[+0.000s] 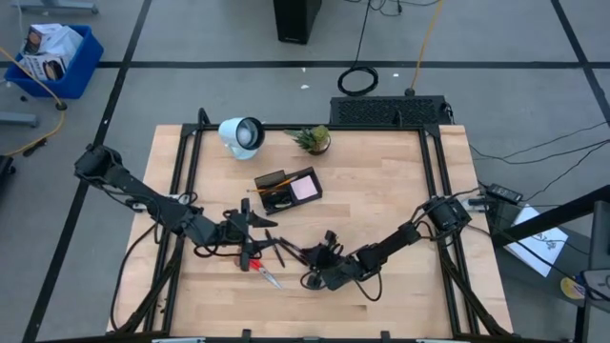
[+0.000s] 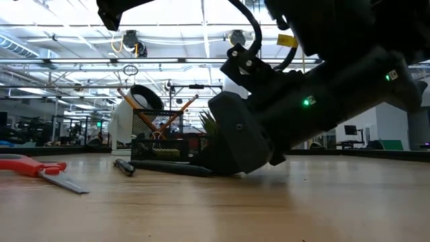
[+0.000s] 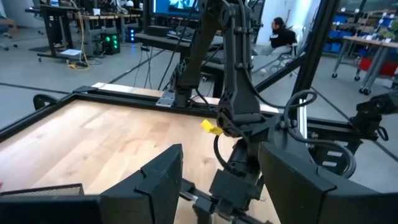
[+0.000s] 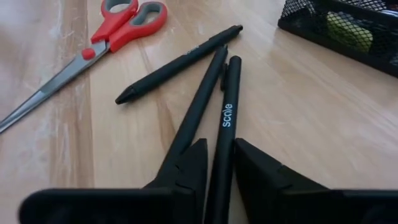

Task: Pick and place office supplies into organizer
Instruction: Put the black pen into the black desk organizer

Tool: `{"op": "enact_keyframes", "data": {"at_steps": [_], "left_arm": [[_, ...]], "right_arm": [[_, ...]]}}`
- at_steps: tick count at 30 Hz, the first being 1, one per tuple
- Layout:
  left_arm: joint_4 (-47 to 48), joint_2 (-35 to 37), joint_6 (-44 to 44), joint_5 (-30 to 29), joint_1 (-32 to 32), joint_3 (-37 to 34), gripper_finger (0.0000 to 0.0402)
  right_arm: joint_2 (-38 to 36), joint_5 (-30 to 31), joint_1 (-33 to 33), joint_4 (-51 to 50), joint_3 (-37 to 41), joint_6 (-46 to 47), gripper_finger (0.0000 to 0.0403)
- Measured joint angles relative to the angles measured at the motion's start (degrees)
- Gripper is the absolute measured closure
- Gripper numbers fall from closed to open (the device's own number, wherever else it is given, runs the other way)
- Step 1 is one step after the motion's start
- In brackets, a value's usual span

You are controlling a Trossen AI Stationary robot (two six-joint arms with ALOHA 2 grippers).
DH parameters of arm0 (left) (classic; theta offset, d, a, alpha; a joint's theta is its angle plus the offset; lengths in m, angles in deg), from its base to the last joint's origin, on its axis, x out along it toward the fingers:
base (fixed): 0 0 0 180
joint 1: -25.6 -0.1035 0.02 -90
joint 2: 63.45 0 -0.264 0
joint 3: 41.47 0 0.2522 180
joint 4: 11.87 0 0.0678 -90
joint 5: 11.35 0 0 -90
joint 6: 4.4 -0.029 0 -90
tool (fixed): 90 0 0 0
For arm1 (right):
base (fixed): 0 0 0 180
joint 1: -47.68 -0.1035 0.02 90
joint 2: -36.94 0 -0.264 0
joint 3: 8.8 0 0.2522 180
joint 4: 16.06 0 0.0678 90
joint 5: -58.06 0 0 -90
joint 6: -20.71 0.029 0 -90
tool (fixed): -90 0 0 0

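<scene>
Right wrist view: right pincer [image 4: 214, 171] closing around one black pen [image 4: 225, 134]; two pens, scissors [image 4: 99, 37] still outside organizer [image 4: 339, 28]. Left pincer [image 3: 217, 180] open.

Right gripper [image 4: 219, 171] sat low near worktop's front-centre, fingers [image 4: 186, 165] nearly closed round a pen [image 4: 225, 134]. Left gripper [image 3: 217, 180] hovered front-left, fingers apart, empty.

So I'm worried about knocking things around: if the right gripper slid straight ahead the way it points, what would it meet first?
Probably another black pen, beyond the one already between the fingers of the right gripper. Past the held pen's tip lies the third pen, crosswise; the scissors and organizer sit off to the sides, though depth is uncertain.
</scene>
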Motion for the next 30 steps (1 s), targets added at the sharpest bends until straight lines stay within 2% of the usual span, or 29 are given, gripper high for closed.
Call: {"op": "enact_keyframes", "data": {"at_steps": [6,12,14,21,24,30], "left_arm": [[2.46,-0.02,1.52,0.02,-0.09,0.00,0.0185],[2.33,-0.02,3.09,-0.22,-0.09,0.00,0.0185],[1.99,-0.02,4.04,-2.02,-0.09,0.00,0.0185],[0.13,-0.02,5.14,-5.14,-0.20,-0.02,0.0186],[-2.12,-0.02,4.79,-5.11,-0.20,-0.02,0.0185],[-5.89,-0.07,4.97,-5.11,-1.00,-0.02,0.0186]], "right_arm": [[-0.03,-0.46,0.07,0.16,0.65,-0.81,0.0378],[-1.53,2.54,0.02,-0.37,0.72,-3.63,0.0372],[-2.87,4.06,0.04,-1.02,0.76,-5.29,0.0365],[-10.14,7.39,0.17,-2.33,1.52,-13.51,0.0377],[-15.30,9.52,0.03,-1.24,2.89,-17.74,0.0374],[-26.83,9.65,-0.18,0.66,7.94,-21.28,0.0368]]}}
